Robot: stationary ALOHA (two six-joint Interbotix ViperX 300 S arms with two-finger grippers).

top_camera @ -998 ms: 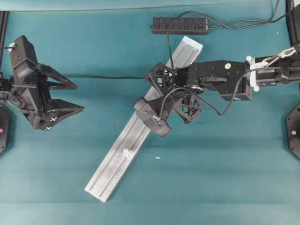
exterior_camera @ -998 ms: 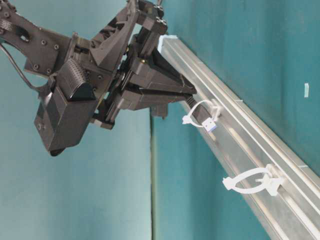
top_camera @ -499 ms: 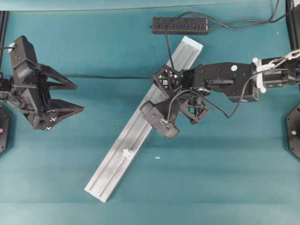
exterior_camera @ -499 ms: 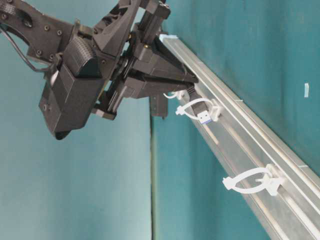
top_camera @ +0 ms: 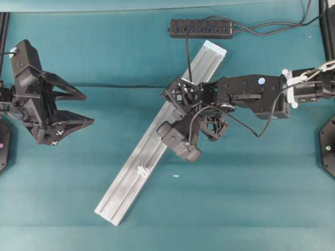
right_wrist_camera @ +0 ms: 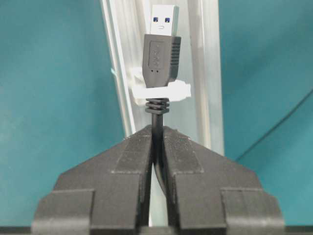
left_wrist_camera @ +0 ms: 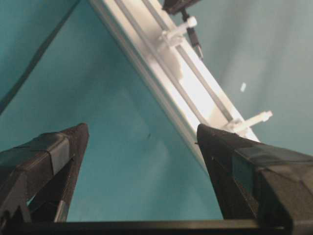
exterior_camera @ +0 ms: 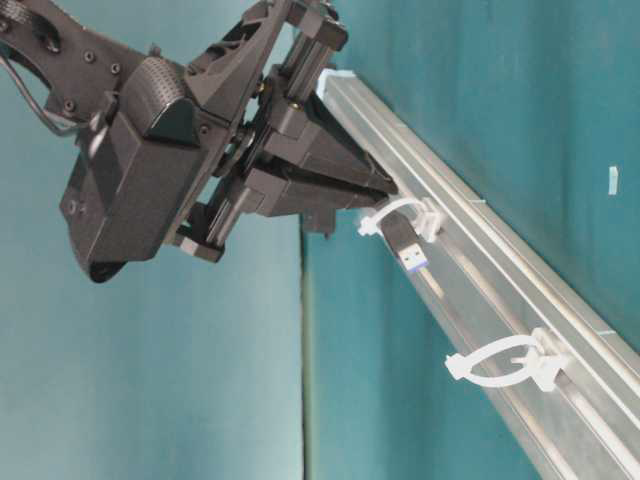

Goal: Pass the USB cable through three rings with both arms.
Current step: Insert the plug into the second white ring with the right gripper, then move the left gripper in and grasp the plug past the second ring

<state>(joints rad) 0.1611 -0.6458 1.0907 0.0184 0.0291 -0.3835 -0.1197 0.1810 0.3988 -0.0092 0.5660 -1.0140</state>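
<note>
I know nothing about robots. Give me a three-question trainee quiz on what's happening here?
1. True or false: the left gripper is open and holds nothing.
2. What is the right gripper clamped on?
A. the silver rail
B. the USB cable
C. the black hub
3. In the table-level view, is the plug at the nearer ring or the farther ring?

Key: 1 true; 2 B; 3 the farther ring.
</note>
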